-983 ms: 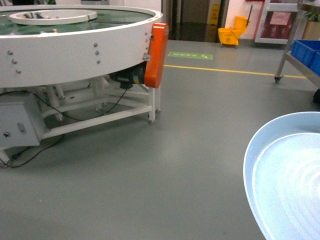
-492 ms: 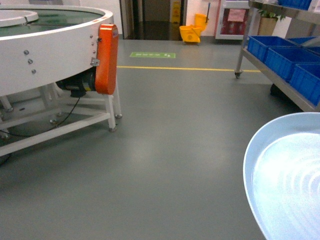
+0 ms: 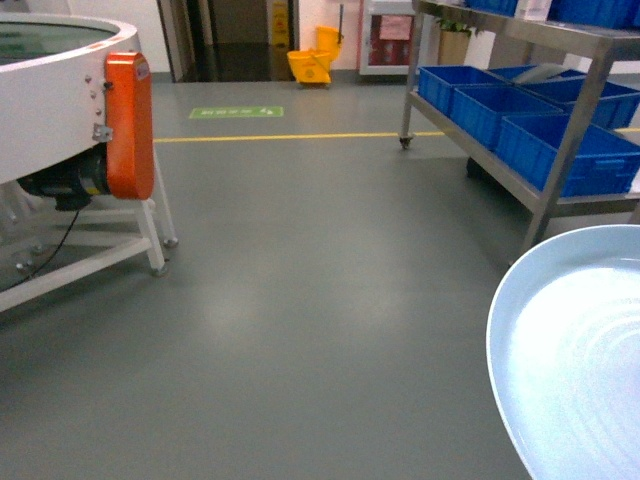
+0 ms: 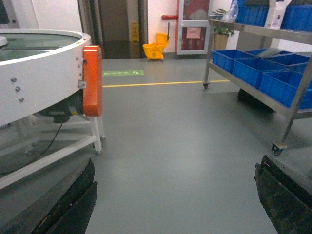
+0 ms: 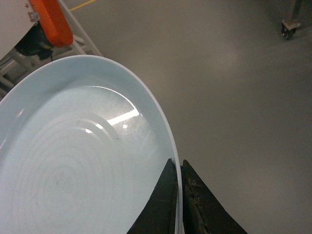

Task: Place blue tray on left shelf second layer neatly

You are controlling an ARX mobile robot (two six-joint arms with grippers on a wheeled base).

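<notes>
So your base is swinging right: a second ago the head view was mostly that big white round machine with the orange guard, and only a corner of the rack showed at the far right edge. Now the machine has slid off to the left and the steel shelf with its dark-blue crates fills the upper right, yellow mop bucket and the floor line drifting left with everything else. That means you're getting lined up with a shelf, but you're not there yet, there's a good stretch of bare floor between you and the rack, and I can't tell from here whether this rack is the left one. The blue tray hasn't budged in the view at all, same spot bottom right, so it's riding steady. Your right tool is pinched narrow on the tray's rim, one finger each side of the edge, tray held roughly flat out over the floor. Left tool is spread wide with nothing in it, just floor between the fingers. Judging by this, you're mid-transit, placing is all still ahead.
</notes>
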